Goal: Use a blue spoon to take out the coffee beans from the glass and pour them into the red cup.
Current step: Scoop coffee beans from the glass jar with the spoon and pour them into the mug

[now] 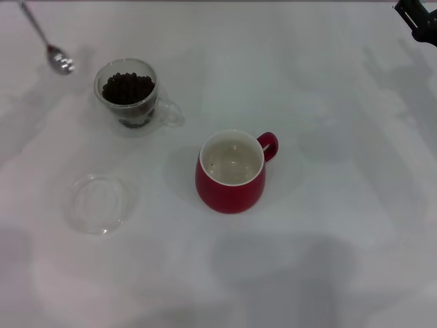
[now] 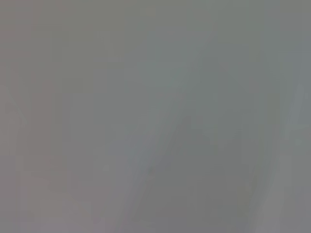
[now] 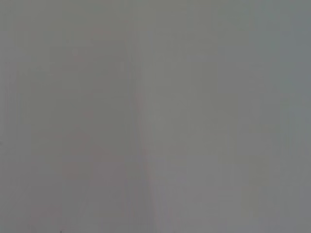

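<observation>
The spoon (image 1: 49, 46) is held up by the left gripper, far left, just beside the glass (image 1: 130, 96) of beans (image 1: 128, 87), handy for scooping; the red cup (image 1: 232, 172) waits centre; only the right gripper (image 1: 418, 17) shows, far right, fingers' state unclear.

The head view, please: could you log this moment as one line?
blue spoon held up by left gripper, far left | coffee beans in glass | red cup holds no beans | right gripper far right corner

Blue spoon (image 1: 49, 46), silver bowl and thin neck visible, at far left. Just beside it, the upright clear glass (image 1: 130, 96) filled with dark coffee beans (image 1: 127, 88). Nearer centre, the upright red cup (image 1: 231, 172), white interior, handle facing right.
</observation>
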Controlling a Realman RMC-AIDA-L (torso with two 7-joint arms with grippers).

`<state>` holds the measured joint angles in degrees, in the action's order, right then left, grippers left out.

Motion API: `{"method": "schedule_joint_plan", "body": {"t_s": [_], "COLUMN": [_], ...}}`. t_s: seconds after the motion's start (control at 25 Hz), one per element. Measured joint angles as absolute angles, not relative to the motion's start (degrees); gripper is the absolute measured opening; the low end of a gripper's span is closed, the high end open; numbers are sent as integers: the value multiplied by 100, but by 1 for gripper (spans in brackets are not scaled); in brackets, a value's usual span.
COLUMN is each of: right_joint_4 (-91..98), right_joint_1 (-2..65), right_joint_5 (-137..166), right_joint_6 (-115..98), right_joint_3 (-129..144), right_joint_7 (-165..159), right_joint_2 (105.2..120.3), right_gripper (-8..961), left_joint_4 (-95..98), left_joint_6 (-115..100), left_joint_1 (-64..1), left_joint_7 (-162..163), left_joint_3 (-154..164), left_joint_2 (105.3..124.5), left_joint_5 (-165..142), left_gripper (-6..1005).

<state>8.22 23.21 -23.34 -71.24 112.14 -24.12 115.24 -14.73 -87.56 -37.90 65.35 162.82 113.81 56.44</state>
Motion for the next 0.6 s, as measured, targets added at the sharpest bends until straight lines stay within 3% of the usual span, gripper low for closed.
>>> {"method": "schedule_joint_plan", "body": {"t_s": [0.2,0.6], "right_joint_4": [825,827], "right_joint_1": [2249,2098], "right_joint_5": [-2337,-2355], "right_joint_6": [-7163,-7261], "right_joint_3": [11228,11218], "right_joint_7": [-2416,-2417], "right_joint_2": [11523,11522], "right_gripper": [826,826], "left_joint_4": [-1364,-893], "left_joint_6": [-8398,-7643], "left_joint_1": [-4181,-4153], "left_joint_7": [6007,5480], "left_joint_3": [16286,16286], "left_joint_2": [11629,11795], "left_joint_5": [5672,5460], "left_gripper": [133,132]}}
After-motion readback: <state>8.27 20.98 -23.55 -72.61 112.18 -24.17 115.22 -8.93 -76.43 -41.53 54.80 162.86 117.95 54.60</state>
